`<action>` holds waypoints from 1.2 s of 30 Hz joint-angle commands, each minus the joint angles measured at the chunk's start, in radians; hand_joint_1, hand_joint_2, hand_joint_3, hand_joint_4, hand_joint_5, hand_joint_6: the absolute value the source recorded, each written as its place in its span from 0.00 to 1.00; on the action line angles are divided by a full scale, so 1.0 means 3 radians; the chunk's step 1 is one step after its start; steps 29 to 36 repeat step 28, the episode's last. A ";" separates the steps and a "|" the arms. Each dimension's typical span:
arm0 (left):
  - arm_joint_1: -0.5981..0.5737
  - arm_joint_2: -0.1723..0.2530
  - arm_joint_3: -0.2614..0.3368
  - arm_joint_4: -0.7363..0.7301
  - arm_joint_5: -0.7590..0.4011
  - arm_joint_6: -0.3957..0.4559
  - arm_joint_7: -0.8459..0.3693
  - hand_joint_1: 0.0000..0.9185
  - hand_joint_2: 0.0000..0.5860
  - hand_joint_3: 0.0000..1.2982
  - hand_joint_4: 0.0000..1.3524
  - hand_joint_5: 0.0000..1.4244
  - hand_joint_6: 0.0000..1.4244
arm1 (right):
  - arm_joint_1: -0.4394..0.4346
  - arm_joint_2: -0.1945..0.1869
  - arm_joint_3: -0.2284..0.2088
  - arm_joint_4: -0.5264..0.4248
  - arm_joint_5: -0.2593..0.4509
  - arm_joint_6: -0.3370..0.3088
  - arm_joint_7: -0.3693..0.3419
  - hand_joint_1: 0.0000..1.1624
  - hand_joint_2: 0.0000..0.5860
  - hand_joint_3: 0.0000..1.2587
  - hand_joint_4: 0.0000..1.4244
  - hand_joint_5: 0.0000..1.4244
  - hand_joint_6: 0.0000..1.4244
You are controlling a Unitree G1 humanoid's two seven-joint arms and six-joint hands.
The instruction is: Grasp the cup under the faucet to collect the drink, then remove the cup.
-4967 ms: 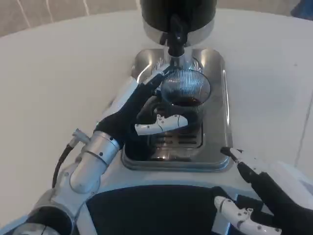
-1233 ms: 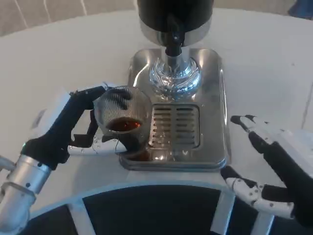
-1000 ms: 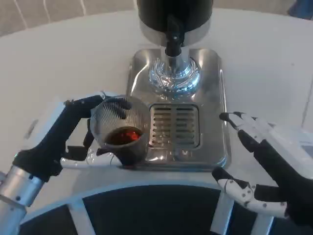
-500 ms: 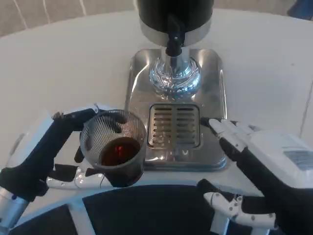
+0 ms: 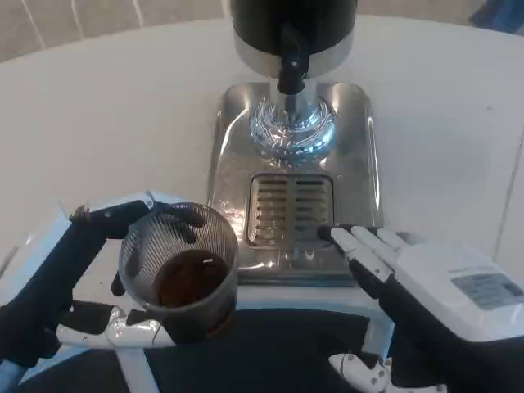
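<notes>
The left robot hand (image 5: 61, 282) grips the ribbed clear glass cup (image 5: 178, 274), black fingers curled round its far side and a white finger under its near side, holding it near the tabletop's (image 5: 106, 123) near edge, off the near left corner of the polished steel drip tray (image 5: 360, 147). Inside the cup sits a pool of dark brown drink (image 5: 184, 277) (the cup roughly half full). The black faucet (image 5: 291, 61) hangs over the tray's far end. The right robot hand (image 5: 426, 291) hovers released, fingers spread, fingertips by the tray's slotted grate (image 5: 291, 209).
</notes>
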 commanded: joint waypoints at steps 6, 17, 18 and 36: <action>0.0196 -0.0002 0.0101 -0.0227 -0.0180 0.0000 -0.0081 0.63 0.01 0.73 0.82 0.89 0.43 | 0.0123 0.0175 0.0010 -0.0057 -0.0117 -0.0205 0.0071 0.32 0.76 0.00 0.00 0.00 0.00; 0.0232 -0.0020 0.0136 -0.0242 -0.0199 0.0009 -0.0131 0.63 0.01 0.73 0.82 0.89 0.43 | 0.0194 0.0369 -0.0048 -0.0057 -0.0182 -0.0424 0.0111 0.32 0.76 0.00 0.00 0.00 0.00; 0.0234 -0.0021 0.0135 -0.0243 -0.0201 0.0010 -0.0137 0.63 0.01 0.73 0.82 0.89 0.43 | 0.0204 0.0385 -0.0054 -0.0057 -0.0184 -0.0442 0.0112 0.32 0.76 0.00 0.00 0.00 0.00; 0.0263 -0.0035 0.0148 -0.0245 -0.0209 0.0006 -0.0163 0.64 0.00 0.73 0.82 0.89 0.43 | 0.0276 0.0532 -0.0115 -0.0057 -0.0203 -0.0585 0.0136 0.32 0.76 0.00 0.00 0.00 0.00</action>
